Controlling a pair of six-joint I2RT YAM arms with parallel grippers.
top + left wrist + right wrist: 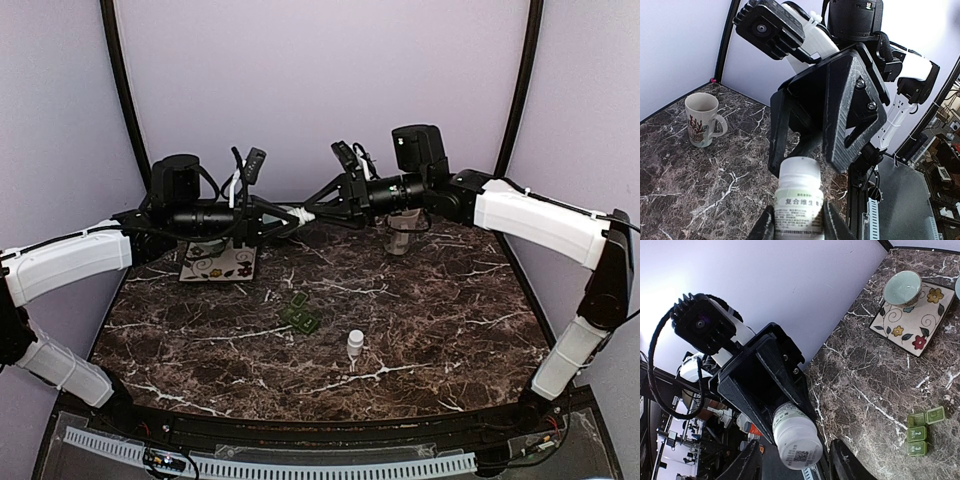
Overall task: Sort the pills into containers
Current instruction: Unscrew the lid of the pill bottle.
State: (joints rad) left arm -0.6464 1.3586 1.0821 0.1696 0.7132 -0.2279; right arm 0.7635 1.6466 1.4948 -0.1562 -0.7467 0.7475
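While the left gripper [800,221] is clenched on the labelled body of the bottle [799,192], holding it aloft and roughly level, the right gripper [796,465] stands spread about the bottle's free end. It has a finger on each side with a sliver of gap, and it grasps nothing yet.

The green box [922,432] lies on the table [430,300] well below both grippers and off toward the arm bases. One lid seems to be up.

The main risk, as I judge it, is the meeting of the two grips. If the right fingers land off-centre, they would lever the bottle sideways in the left hold, and it could twist or slip out and drop. A hard twist against a light left clamp would spin the whole bottle rather than free its top.

Whether the bottle is capped I cannot tell. If it opens while lying level this far from the box, pills would spill onto the table and scatter. The grippers are also nearly nose to nose, so any overshoot could knock one against the other.
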